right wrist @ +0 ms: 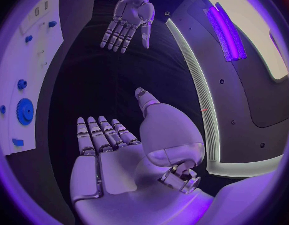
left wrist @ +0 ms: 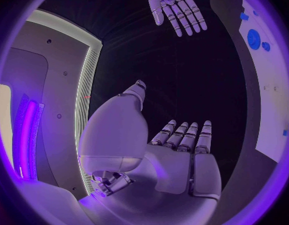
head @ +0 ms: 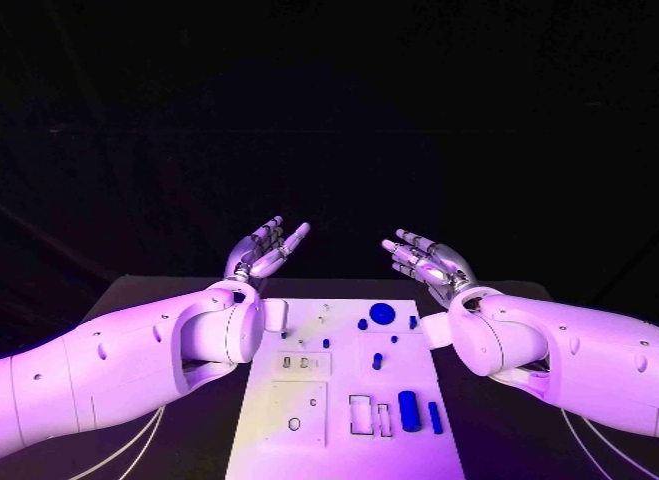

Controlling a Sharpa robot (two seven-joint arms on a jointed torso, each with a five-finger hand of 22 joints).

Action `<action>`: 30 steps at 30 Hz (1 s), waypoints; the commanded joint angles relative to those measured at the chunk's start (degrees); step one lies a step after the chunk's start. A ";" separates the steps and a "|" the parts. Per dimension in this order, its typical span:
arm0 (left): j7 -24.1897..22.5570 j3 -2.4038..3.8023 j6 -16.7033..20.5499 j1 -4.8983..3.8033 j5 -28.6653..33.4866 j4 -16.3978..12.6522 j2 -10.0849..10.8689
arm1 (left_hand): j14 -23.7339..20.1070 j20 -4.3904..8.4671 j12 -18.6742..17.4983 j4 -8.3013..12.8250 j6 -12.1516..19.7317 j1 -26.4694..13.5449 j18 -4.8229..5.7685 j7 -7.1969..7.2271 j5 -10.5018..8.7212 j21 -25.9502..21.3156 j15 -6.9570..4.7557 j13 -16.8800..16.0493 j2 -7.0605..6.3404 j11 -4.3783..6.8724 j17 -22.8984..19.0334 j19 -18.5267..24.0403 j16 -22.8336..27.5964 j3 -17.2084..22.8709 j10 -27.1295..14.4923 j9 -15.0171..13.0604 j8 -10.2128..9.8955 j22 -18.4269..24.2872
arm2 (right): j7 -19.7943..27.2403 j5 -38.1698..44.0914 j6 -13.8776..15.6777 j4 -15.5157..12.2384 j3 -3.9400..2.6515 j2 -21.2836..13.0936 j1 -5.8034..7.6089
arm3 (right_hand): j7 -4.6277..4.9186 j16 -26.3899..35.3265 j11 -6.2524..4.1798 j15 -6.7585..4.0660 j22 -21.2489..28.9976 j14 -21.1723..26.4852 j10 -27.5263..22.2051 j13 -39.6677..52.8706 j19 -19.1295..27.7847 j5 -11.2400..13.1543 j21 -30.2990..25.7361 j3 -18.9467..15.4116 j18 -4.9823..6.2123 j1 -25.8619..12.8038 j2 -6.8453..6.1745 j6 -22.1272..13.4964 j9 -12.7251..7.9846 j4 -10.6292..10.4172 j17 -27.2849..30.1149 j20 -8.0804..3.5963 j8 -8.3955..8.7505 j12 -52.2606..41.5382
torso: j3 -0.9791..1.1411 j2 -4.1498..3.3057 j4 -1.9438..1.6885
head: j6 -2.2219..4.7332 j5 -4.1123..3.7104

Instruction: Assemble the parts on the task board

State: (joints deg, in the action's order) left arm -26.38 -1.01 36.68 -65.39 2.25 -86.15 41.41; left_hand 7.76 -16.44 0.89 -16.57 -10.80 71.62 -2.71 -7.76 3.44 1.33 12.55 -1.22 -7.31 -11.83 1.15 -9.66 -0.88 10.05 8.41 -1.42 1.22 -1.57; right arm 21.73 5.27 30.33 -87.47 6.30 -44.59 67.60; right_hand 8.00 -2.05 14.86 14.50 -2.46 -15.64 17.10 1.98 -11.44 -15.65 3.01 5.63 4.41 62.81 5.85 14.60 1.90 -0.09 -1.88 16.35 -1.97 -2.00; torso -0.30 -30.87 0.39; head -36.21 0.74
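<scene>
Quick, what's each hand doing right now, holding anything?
Left hand: open, fingers apart, holding nothing, raised beyond the task board.
Right hand: open, fingers apart, holding nothing, also raised beyond the board.

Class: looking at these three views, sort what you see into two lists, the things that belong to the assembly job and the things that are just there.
Belongs to the job:
task board
round blue part
long blue parts
left robot hand, open, holding nothing
right robot hand, open, holding nothing

Just there:
black table
</scene>
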 commanded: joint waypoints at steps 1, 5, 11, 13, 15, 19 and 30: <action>0.55 0.03 -3.02 -0.08 0.51 -0.01 -0.11 | 0.68 -0.55 0.46 -0.45 -0.88 1.44 -0.75 -6.80 0.38 0.36 0.66 -0.14 0.20 -0.86 0.17 -0.14 -0.43 0.08 0.67 -0.15 0.36 -0.10 | -5.06 5.49 -10.65 0.36 0.64 0.07 0.90 | 9.00 -1.34 0.51 0.12 -1.06 -9.30 9.34 0.69 -3.68 -0.10 2.26 0.61 1.57 6.21 -0.03 7.40 0.69 3.67 -0.72 0.41 -1.34 -1.24 | -0.01 0.01 0.01 | -0.01 0.00; 0.55 0.03 -3.02 -0.08 0.51 -0.01 -0.11 | 3.32 -0.47 0.87 -0.36 -2.97 1.91 -1.04 -7.83 0.27 0.46 1.24 -0.43 1.15 -2.03 0.50 -0.24 -0.91 0.53 3.31 -0.40 0.71 -0.15 | -5.97 6.31 -12.46 0.56 1.15 0.08 1.51 | 8.59 -2.91 -0.28 -0.93 -2.30 -18.51 18.78 1.32 -8.67 0.05 4.83 1.18 2.44 8.76 -0.53 14.24 1.28 6.14 -1.35 0.41 -2.59 -2.60 | -0.01 0.01 0.01 | -0.01 0.00; 0.80 0.02 -6.53 -0.31 1.11 -1.69 4.16 | 16.76 -0.56 3.27 0.16 -14.82 4.13 -2.58 -8.76 0.07 2.89 1.88 -1.60 3.54 -3.45 1.77 -7.64 -3.84 2.35 18.25 -1.52 2.88 -1.49 | -1.55 18.78 -6.63 3.35 1.19 -0.51 2.55 | 6.68 -5.72 -2.64 -3.86 -6.16 -35.56 34.10 1.76 -25.54 -0.41 13.48 2.27 5.43 11.04 -1.49 29.18 2.02 9.42 -2.02 0.23 -4.66 -4.44 | 0.16 -1.30 0.31 | -0.67 -0.62; 0.73 0.03 -6.97 -0.40 1.10 -2.21 4.83 | 22.19 -0.49 4.00 0.44 -18.78 4.87 -2.21 -8.61 0.06 4.67 1.26 -1.85 3.90 -3.11 2.14 -12.62 -4.97 2.63 23.49 -1.79 3.52 -2.33 | -1.98 21.66 -6.57 3.44 1.16 -0.67 2.90 | 6.22 -5.85 -3.31 -4.61 -6.71 -38.22 36.42 1.66 -28.26 -0.51 15.16 2.96 6.02 11.25 -1.58 33.84 2.10 10.14 -1.90 0.04 -5.01 -4.45 | 0.18 -1.83 0.30 | -0.47 -0.71; 0.98 0.03 -7.89 -0.50 0.79 -2.77 5.52 | 30.32 -0.40 4.86 1.34 -22.81 6.25 -2.36 -8.35 0.03 6.67 0.47 -2.18 3.52 -2.48 2.85 -18.24 -6.76 2.77 29.46 -2.03 4.13 -3.22 | -2.42 23.90 -6.63 3.55 1.14 -0.75 3.17 | 5.89 -5.84 -3.80 -5.21 -7.03 -40.42 38.30 1.62 -29.93 -0.47 16.23 3.70 6.14 11.24 -1.81 36.04 1.99 10.79 -1.86 -0.36 -4.83 -4.26 | 0.22 -2.24 0.29 | -0.37 -0.83; 1.72 0.05 -9.80 -0.83 -1.03 -3.92 6.75 | 36.88 -0.31 6.27 3.81 -30.46 8.83 -2.98 -7.62 -0.02 8.69 -0.80 -2.54 1.63 -1.44 3.22 -24.08 -8.45 1.67 38.23 -2.42 5.24 -3.84 | -3.71 27.82 -7.23 3.77 1.10 -0.91 3.69 | 5.12 -6.61 -4.92 -6.80 -7.82 -45.74 41.98 1.64 -33.57 -0.38 18.54 5.03 6.23 10.72 -2.35 38.15 1.88 11.66 -2.11 -1.83 -4.18 -4.07 | 0.20 -3.07 0.25 | 0.07 -0.97; 3.65 0.08 -12.73 -2.09 0.06 -9.01 10.12 | 47.04 -0.18 6.31 8.76 -40.51 11.38 -7.05 -5.59 0.02 12.74 -3.61 -2.67 2.24 0.95 3.80 -33.02 -9.52 0.32 46.44 -2.52 5.59 -4.48 | -12.30 45.91 -10.63 5.84 0.89 -0.28 5.65 | 2.50 -8.84 -8.38 -11.66 -12.93 -61.31 52.26 2.18 -44.15 -0.82 28.97 8.90 6.12 8.69 -5.07 44.42 2.07 14.04 -4.63 -7.13 -3.50 -2.83 | 0.34 -6.07 0.05 | 0.37 -1.09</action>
State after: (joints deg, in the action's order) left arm -23.41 -0.97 26.95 -67.21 2.27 -94.57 51.40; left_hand 54.50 -16.61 6.99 -8.03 -51.09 82.54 -9.19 -12.90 3.44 13.90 8.95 -3.81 -5.20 -10.87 4.90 -42.46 -10.27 10.29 54.55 -3.87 6.60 -6.00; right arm 14.01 41.14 22.25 -81.76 7.22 -44.99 73.15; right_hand 12.06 -8.85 8.69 5.77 -12.11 -67.10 62.92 3.72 -48.92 -16.13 25.41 12.58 9.30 71.91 2.65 54.94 3.81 12.61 -4.66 12.23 -5.97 -5.23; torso 0.02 -35.83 0.51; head -35.97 -0.37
